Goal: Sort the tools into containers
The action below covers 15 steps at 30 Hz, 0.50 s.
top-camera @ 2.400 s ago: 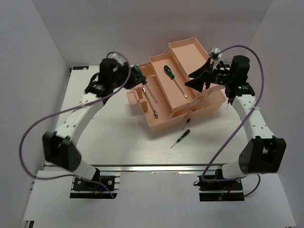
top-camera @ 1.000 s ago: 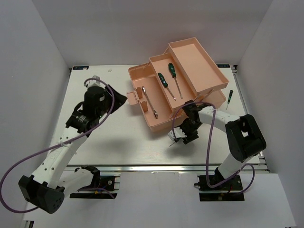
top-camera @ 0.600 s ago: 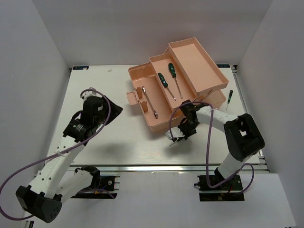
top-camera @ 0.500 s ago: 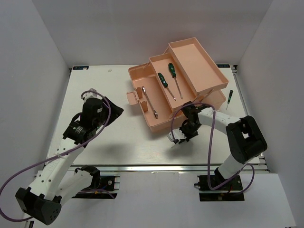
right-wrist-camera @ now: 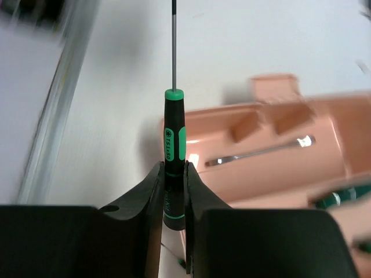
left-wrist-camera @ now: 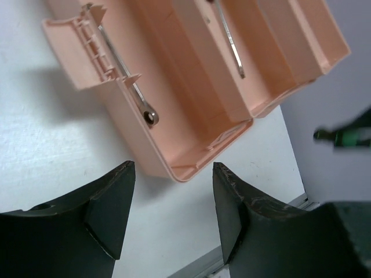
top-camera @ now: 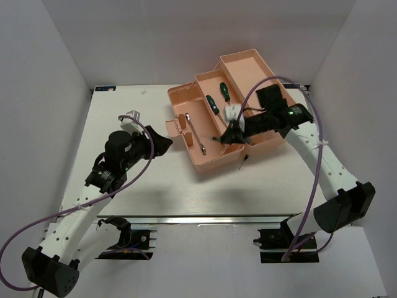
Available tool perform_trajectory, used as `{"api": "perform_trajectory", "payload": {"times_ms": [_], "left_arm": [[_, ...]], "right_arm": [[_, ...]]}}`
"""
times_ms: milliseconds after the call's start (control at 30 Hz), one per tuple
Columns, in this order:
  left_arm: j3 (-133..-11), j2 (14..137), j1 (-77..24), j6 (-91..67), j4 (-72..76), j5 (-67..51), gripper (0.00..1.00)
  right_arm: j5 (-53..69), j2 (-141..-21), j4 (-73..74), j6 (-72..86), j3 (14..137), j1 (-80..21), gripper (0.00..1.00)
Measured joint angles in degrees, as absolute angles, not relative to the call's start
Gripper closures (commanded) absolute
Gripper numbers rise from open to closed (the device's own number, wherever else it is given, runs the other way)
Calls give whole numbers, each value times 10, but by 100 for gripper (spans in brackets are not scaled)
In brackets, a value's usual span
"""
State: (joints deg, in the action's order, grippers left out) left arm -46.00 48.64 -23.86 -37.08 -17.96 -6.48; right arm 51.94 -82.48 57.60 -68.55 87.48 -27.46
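One tiny green-handled screwdriver, thin shaft, pinched by right fingers; left fingers spread

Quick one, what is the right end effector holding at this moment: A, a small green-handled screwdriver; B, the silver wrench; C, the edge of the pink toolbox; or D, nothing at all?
A: in the right wrist view, the right end effector is closed on the handle of a small screwdriver, thin shaft pointing away, while the wrench lies in the toolbox.

A white table stands between plain white walls.
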Motion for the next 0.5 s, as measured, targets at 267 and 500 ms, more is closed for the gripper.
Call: {"api": "perform_trajectory", "payload": {"times_ms": [267, 500], "left_arm": [[-446, 517, -243, -327, -67, -149, 33], [-493, 671, -318, -290, -32, -180, 32]], "right_arm": [[439, -886, 274, -185, 945, -74, 100], [300, -1023, 269, -103, 1057, -41, 73]]}}
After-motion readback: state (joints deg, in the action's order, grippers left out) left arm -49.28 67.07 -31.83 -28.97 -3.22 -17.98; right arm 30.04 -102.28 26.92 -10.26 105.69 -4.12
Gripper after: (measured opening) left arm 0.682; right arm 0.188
